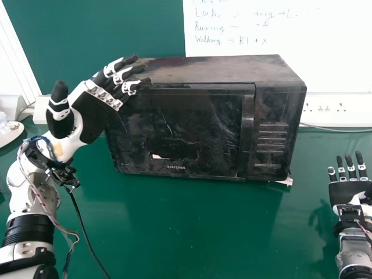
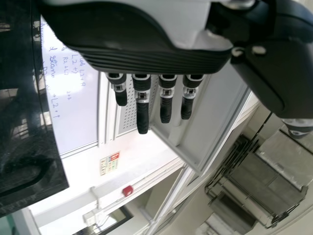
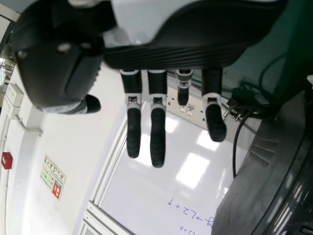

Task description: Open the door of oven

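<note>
Positioning appeared the step in hand: the left hand (image 1: 92,114) held bent fingers and the right hand (image 1: 347,192) straight, spaced ones, the oven (image 1: 232,68) between them. Next, the closed door (image 1: 200,122) required fingertips at its handle (image 1: 247,125).

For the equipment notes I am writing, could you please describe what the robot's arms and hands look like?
The left arm and right arm are pale grey with black sections. The left hand and right hand are black with white casing, their slim black fingers ringed by pale bands. Thin reddish and blue wires run by the left wrist, where a black cable also trails.
</note>
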